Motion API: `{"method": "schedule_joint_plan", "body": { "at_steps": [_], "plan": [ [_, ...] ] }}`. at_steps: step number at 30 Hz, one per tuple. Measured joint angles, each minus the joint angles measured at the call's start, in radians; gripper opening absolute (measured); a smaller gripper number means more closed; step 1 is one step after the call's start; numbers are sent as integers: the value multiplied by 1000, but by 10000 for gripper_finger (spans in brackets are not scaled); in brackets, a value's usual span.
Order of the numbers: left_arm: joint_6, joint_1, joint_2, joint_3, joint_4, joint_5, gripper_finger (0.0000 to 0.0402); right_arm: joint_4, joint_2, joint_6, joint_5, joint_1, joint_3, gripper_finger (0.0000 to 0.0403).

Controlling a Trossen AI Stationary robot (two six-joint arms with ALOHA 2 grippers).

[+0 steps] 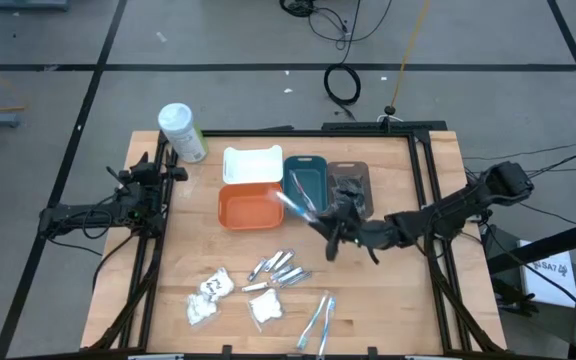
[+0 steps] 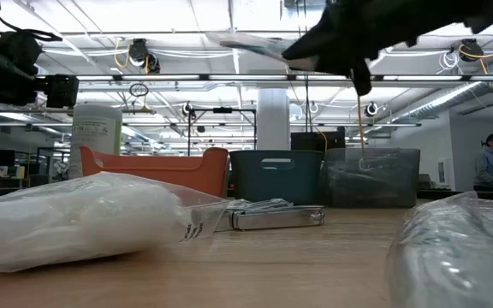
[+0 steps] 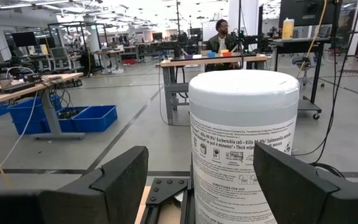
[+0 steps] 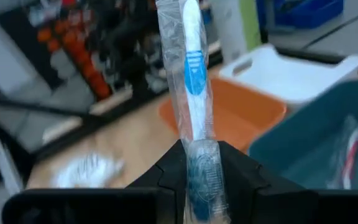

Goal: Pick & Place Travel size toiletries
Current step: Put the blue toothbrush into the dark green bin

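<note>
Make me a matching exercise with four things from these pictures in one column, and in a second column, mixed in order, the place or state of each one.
Things:
1. wrapped toothbrush
2. large white bottle
3. left gripper
4. silvery nail clippers

Places or states:
A. lying in a group on the wood, near the table's middle
B. open, waiting beside the bottle at the table's far left
C. held in the shut right gripper, above the table near the teal tray
D. standing at the table's far left corner

Pairs: 1-C, 2-D, 3-B, 4-A
</note>
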Motion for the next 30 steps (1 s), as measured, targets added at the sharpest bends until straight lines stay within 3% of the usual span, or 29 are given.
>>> {"method": "schedule_joint_plan", "body": {
  "at_steps": [5, 16, 30],
  "plan": [
    [0, 0, 0, 0, 0, 0, 285, 124, 58, -54, 47, -64, 1, 61],
    [0, 0, 0, 0, 0, 0, 285, 10, 122, -19, 102, -215, 0, 62],
    [0, 0, 0, 0, 0, 0, 285, -69, 121, -54, 119, -231, 0, 85]
  ]
}}
